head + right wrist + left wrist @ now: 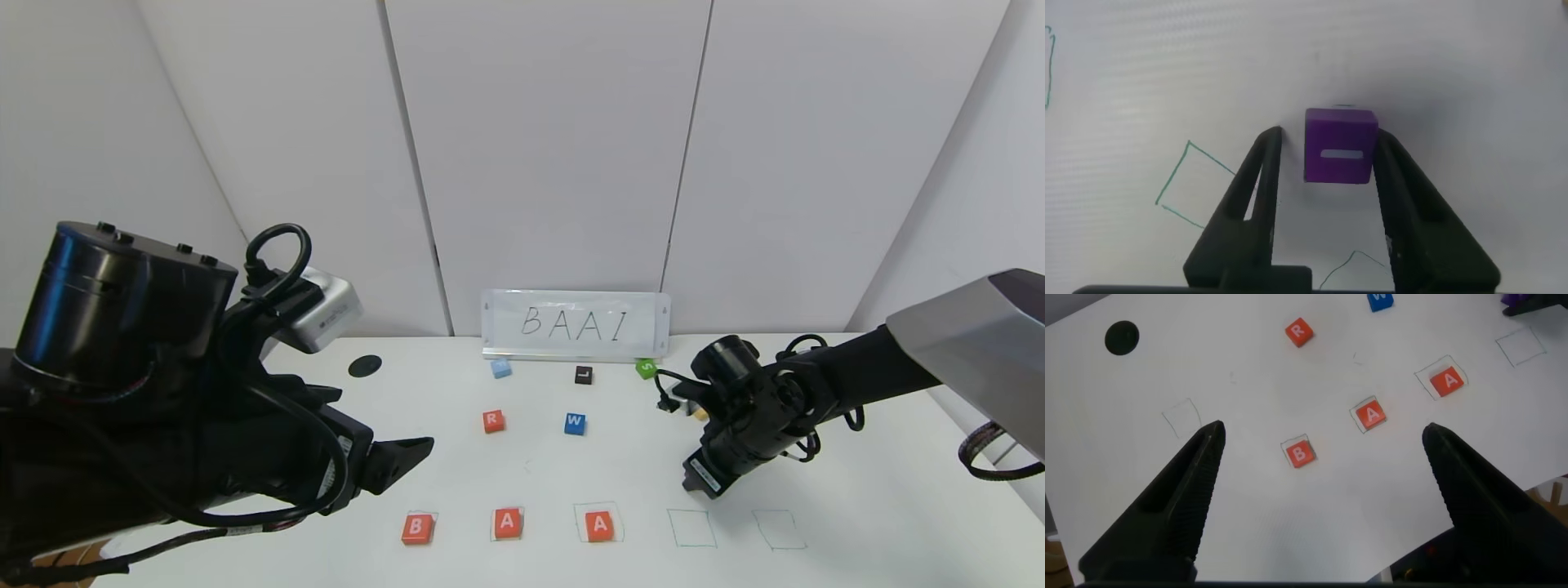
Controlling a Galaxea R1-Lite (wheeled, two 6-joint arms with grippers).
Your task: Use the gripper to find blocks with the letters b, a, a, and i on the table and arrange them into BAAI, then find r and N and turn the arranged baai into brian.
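1. The large white desk (857, 506) is where my main risk lies: three orange-red letter cubes, the B (417, 528), an A (508, 523) and a second A (600, 526), already sit on their pen-drawn squares in the near row, and the fourth green pen-drawn square (692, 527) beside them is bare. If I swing wide on the way there, I could knock the second A out of line.
2. My right gripper (1327, 163) straddles the small purple cube with the white I (1341, 145), to the right of the lettered blocks and behind the empty squares. Its fingers stand close on both sides, with a gap showing on one side, so I judge the grip not yet firm. Lifting now could let the cube slip or twist.
3. The cube looks off-centre between my fingers; closing may push it sideways.
4. My left gripper (1319, 449) hangs apart above the B cube, too high to brush it.
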